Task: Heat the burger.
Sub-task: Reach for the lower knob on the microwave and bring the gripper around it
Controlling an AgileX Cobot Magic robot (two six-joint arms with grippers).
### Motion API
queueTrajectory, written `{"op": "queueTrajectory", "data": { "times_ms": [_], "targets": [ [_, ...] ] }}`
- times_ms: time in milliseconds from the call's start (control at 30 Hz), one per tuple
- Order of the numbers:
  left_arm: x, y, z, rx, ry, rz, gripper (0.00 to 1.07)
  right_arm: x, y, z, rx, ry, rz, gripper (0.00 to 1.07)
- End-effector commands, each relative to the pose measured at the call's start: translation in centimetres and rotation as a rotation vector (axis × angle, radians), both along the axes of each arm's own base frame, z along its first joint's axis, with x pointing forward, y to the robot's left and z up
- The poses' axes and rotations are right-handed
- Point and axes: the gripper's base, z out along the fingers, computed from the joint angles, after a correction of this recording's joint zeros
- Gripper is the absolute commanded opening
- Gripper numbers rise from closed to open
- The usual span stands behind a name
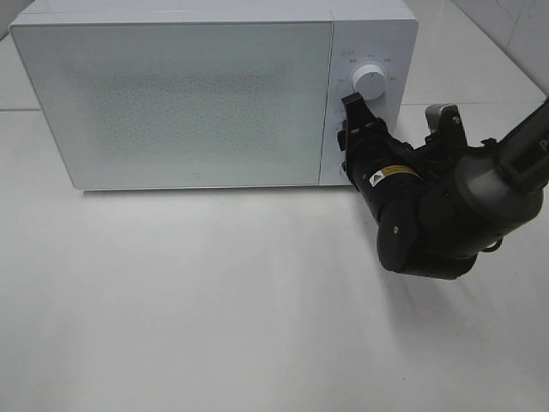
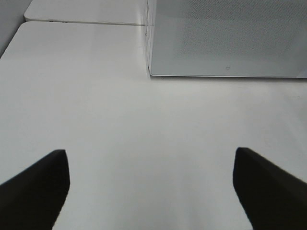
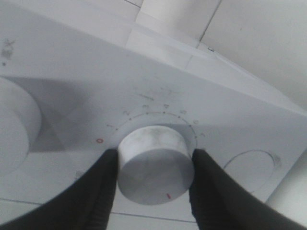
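High view: a closed microwave point(image 1: 171, 94) stands on the desk point(image 1: 214, 318), with the right tool point(image 1: 350, 129) at its 3 o'clock, against the control panel point(image 1: 390, 43).
Left wrist: the left tool point(image 2: 151, 184) is spread wide and empty above the desk.
Right wrist: the right tool clasps the dial point(image 3: 156, 158).
I cannot tell where the burger is.

Bench point(image 1: 171, 300): one, white.
Microwave point(image 1: 214, 94): one, white.
Door point(image 1: 129, 137): one.
Control panel point(image 1: 382, 34): one.
Knobs: two, both round and white. These are the upper knob point(image 1: 371, 81) and the lower knob point(image 3: 156, 163).
Red tick on the lower knob: one.
Red zero on its dial: one.
Grippers: two, a left gripper point(image 2: 149, 152) and a right gripper point(image 3: 154, 160).
Fingers point(image 2: 33, 191): four seen, two dark ones per gripper.
Arm point(image 1: 515, 163): one in the high view.
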Motion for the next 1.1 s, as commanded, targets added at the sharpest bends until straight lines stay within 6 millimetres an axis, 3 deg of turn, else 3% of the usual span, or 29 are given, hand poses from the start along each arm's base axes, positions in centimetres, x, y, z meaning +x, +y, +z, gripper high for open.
{"op": "queueTrajectory", "data": {
  "times_ms": [33, 100, 433, 1100],
  "targets": [
    [-0.21, 0.00, -0.08, -0.003, -0.012, 0.005, 0.84, 1.10, 0.82, 3.55, 0.138, -0.298, 0.041, 0.00],
    [-0.21, 0.00, -0.08, -0.003, -0.012, 0.005, 0.84, 1.10, 0.82, 3.55, 0.259, -0.291, 0.033, 0.00],
    [-0.21, 0.00, -0.08, -0.003, -0.012, 0.005, 0.84, 1.10, 0.82, 3.55, 0.538, -0.272, 0.014, 0.00],
    [-0.21, 0.00, -0.08, -0.003, -0.012, 0.005, 0.84, 1.11, 0.57, 3.49, 0.507, -0.276, -0.012, 0.03]
  ]
}}
